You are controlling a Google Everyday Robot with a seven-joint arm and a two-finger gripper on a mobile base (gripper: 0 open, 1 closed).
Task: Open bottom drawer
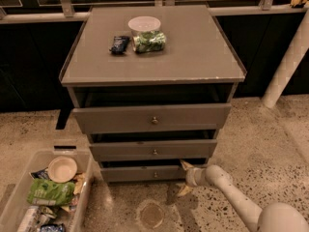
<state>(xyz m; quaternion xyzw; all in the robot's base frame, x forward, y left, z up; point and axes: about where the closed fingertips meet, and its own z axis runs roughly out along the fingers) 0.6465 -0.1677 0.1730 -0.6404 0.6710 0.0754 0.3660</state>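
The grey cabinet [193, 57] top carries a white bowl [144, 24], a green bag [149, 41] touching its front, and a dark packet [119, 44] just left of the bag. The cabinet stands on speckled floor [270, 129], a clear bin [87, 182] at its left. The gripper [186, 178] hangs low over the floor, fingers spread, by the right end of the bottom drawer [130, 174].

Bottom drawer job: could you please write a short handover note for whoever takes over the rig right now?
Tool: open, empty, at the right end of the bottom drawer front.
Knob: at the front's centre, left of the tool, not gripped.
Done: approach only; the drawer looks barely out, if at all.
Left: grip the knob or the edge, then pull the drawer out.
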